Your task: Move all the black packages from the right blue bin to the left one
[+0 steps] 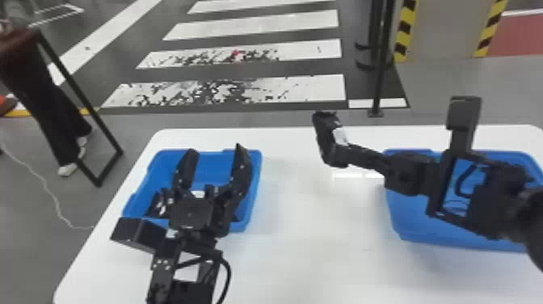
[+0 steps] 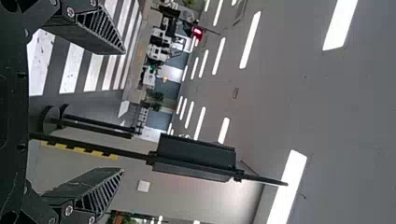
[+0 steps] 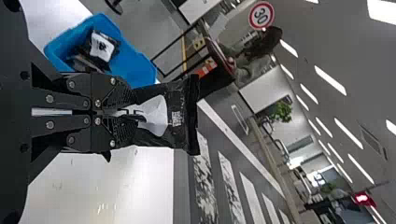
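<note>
In the head view my right gripper [image 1: 363, 157] is over the table between the bins, shut on a black package [image 1: 328, 141] with a white label. The right wrist view shows that gripper [image 3: 126, 113] closed on the package [image 3: 180, 112], which sticks out past the fingertips. My left gripper [image 1: 214, 161] stands open with nothing between its fingers, above the left blue bin [image 1: 256, 194]; its fingers are spread in the left wrist view too [image 2: 123, 112]. Black packages [image 3: 102, 49] lie in the left bin [image 3: 135, 70]. The right blue bin [image 1: 416, 230] is partly hidden behind the right arm.
Both bins stand on a white table [image 1: 315, 250]. A dark stand [image 1: 97, 121] and a person are beyond its left side. A black post [image 1: 379, 60] rises behind the far edge.
</note>
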Motion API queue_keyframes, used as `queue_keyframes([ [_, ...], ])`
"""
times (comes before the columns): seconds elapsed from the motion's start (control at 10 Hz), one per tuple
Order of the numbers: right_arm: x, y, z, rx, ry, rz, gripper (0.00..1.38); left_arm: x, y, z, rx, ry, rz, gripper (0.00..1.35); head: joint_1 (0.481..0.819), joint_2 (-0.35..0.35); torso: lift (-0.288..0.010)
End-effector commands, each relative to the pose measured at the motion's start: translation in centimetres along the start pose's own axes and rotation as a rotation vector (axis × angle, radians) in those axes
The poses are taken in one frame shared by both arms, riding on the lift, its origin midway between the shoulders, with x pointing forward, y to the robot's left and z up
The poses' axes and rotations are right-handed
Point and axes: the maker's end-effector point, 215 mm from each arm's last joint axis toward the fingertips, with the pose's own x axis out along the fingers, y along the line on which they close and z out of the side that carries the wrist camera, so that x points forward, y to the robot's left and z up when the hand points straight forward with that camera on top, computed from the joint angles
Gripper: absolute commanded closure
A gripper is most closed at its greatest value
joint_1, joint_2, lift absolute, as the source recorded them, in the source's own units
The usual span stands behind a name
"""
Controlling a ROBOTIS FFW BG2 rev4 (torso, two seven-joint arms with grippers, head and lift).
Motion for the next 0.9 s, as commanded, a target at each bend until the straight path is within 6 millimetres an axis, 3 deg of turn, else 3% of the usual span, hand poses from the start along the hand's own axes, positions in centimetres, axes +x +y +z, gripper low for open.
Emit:
queue_keyframes([
  [0.0, 2.0, 3.5, -1.2, -0.014, 0.033, 0.078, 1.12, 0.6, -2.5, -0.3, -0.041, 0.023, -0.048, 0.15, 0.695, 0.243, -0.14],
  [0.1, 2.6, 4.5, -1.4, -0.024, 0.041, 0.099, 1.12, 1.0, -3.7, -1.9, -0.047, 0.076, -0.087, 0.15, 0.695, 0.259, -0.14],
  [0.3, 3.5, 6.0, -2.3, -0.032, 0.061, 0.133, 1.12, 1.0, -4.2, -4.5, -0.05, 0.168, -0.118, 0.15, 0.695, 0.258, -0.14],
  [0.8, 5.1, 10.3, -4.5, -0.039, 0.11, 0.223, 1.12, 1.0, -4.2, -5.4, -0.044, 0.208, -0.129, 0.17, 0.695, 0.291, -0.14],
])
